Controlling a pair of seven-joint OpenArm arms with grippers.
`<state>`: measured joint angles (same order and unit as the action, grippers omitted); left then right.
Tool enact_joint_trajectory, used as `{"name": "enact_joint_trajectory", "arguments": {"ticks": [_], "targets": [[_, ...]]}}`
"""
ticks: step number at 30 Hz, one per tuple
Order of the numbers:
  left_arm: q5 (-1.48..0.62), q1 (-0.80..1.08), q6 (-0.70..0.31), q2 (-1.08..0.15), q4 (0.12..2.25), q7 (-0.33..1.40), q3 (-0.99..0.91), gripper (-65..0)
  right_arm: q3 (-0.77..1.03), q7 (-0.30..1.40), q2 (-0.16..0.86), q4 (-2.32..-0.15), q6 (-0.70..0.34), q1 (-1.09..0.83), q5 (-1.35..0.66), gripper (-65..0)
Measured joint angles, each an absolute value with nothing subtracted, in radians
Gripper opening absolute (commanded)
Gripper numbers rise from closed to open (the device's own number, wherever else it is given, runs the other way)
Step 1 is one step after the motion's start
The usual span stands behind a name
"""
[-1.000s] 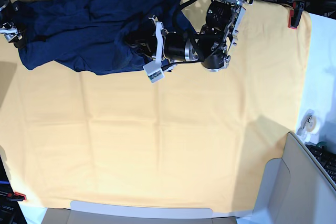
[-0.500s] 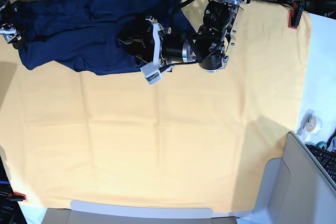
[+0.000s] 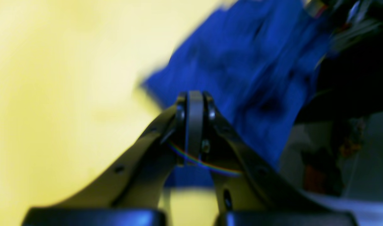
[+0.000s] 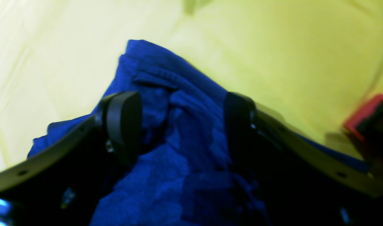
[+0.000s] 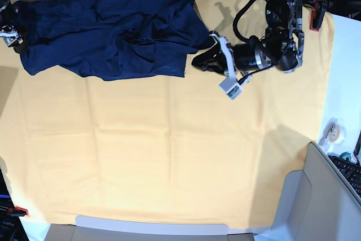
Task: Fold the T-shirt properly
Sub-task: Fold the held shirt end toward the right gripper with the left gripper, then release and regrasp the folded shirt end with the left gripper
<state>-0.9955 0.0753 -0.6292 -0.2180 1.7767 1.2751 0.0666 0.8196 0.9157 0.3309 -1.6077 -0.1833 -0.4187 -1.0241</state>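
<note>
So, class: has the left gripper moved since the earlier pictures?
Yes. The left gripper has shifted rightward off the T-shirt, toward the red clamp.

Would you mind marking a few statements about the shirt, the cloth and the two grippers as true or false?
1. The left gripper is shut and holds nothing. True.
2. The shirt lies neatly folded in the middle of the cloth. False: it lies crumpled and spread along the far edge of the yellow cloth.
3. The right gripper has open jaws with shirt fabric between them. True.
4. In the base view the left gripper sits on top of the shirt. False: it is off the shirt's edge, over bare cloth.
5. A red clamp sits at a far corner of the cloth. True.
</note>
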Motion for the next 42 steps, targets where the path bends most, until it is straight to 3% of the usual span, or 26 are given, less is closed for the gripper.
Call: {"name": "enact_joint_trajectory", "arguments": {"ticks": [8,18,24,32,42], "targets": [[-0.923,0.156,-0.630,-0.350,1.777,1.092,0.057,-65.0,0.820,0.916,0.331,-1.608,-0.183,-0.416,-1.024,-24.8],[-0.484,0.184,-0.635,-0.243,1.776,1.071,0.059,-65.0,0.820,0.916,0.332,-1.608,-0.183,-0.416,-1.024,-24.8],[-0.466,0.203,-0.636,-0.185,1.793,1.082,0.084,-65.0,0.820,0.916,0.332,-1.608,-0.184,-0.416,-1.024,-24.8],[-0.466,0.239,-0.647,-0.136,2.013,1.209,0.198,-65.0,0.820,0.916,0.332,-1.608,-0.183,-0.418,-1.024,-24.8],[-0.464,0.243,-0.648,-0.119,2.020,1.230,0.363,-65.0,0.758,0.916,0.332,-1.608,-0.184,-0.416,-1.024,-24.8]]}}
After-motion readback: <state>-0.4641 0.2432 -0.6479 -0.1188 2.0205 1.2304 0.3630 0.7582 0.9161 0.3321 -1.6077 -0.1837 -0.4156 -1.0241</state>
